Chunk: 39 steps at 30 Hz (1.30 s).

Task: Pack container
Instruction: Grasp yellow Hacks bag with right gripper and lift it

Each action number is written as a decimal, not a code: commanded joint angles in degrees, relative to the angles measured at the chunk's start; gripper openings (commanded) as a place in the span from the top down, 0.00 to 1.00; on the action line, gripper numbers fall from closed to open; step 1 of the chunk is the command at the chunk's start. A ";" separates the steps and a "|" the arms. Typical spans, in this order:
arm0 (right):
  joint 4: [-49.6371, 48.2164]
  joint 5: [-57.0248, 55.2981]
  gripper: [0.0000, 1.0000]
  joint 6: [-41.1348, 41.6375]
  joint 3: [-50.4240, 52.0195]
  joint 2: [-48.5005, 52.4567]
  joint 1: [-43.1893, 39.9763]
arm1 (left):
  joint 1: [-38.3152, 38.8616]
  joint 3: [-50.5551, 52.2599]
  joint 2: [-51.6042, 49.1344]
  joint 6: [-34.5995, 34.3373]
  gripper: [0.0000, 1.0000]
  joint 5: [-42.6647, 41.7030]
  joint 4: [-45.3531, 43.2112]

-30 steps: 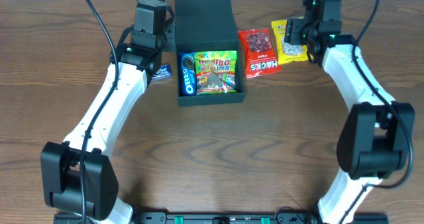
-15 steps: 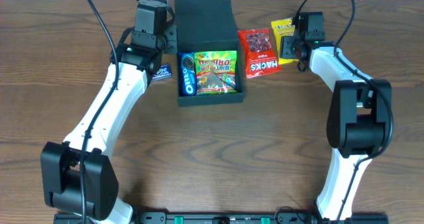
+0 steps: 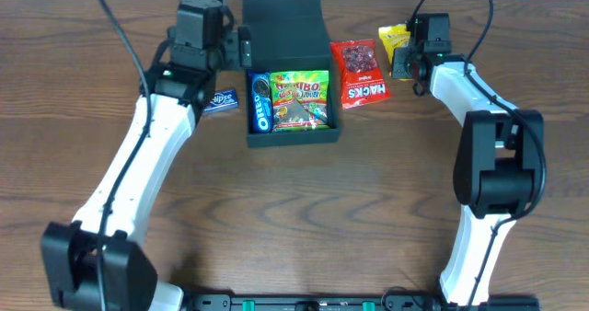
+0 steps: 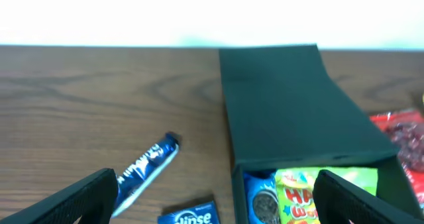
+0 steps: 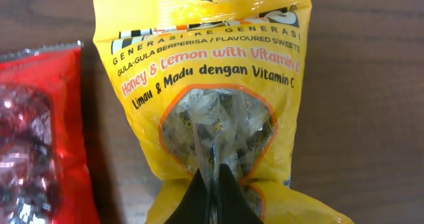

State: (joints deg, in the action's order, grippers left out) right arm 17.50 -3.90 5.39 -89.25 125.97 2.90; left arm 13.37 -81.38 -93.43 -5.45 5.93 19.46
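The dark container (image 3: 293, 136) stands open at the back of the table, its flap lid (image 3: 285, 21) lying back. Inside are an Oreo packet (image 3: 260, 102) and a green-yellow sweets bag (image 3: 300, 99). My left gripper (image 4: 215, 181) hovers open wide over the container's left wall (image 4: 236, 184), one finger above the table and the other above the contents. My right gripper (image 5: 213, 174) is shut on the clear film of a yellow honey-lemon sweets bag (image 5: 205, 85), which lies right of the container (image 3: 396, 42).
A red HACKS bag (image 3: 361, 72) lies between the container and the yellow bag. Left of the container lie a small blue packet (image 3: 221, 99) and a blue stick wrapper (image 4: 147, 164). The table's far edge (image 4: 132, 46) is close behind.
My left gripper has opened wide, its arm shifting slightly left. My right gripper moved left over the yellow bag and closed on its film.
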 commanded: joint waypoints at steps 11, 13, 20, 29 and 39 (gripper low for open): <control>1.49 0.96 0.99 -6.60 0.63 -19.06 7.02 | -11.89 -0.37 4.26 0.83 0.05 0.00 1.75; 1.16 4.00 0.99 -9.57 0.63 -20.33 9.70 | -13.22 -0.37 4.26 0.81 0.05 -0.02 1.75; 1.31 17.79 0.99 -18.51 0.66 -20.26 16.44 | -17.11 -0.37 4.26 0.83 0.05 -0.13 1.73; 9.73 31.36 0.99 -43.56 0.90 -18.62 18.51 | -19.08 -0.37 4.24 0.79 0.05 -4.11 1.73; 9.29 33.33 0.99 -53.94 0.90 -9.55 18.51 | -19.08 -0.37 4.24 0.76 0.05 -4.13 2.36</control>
State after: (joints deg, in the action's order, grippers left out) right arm 27.40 27.18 -43.97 -88.33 114.50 20.88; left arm -5.48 -81.38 -89.97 -5.45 2.07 21.34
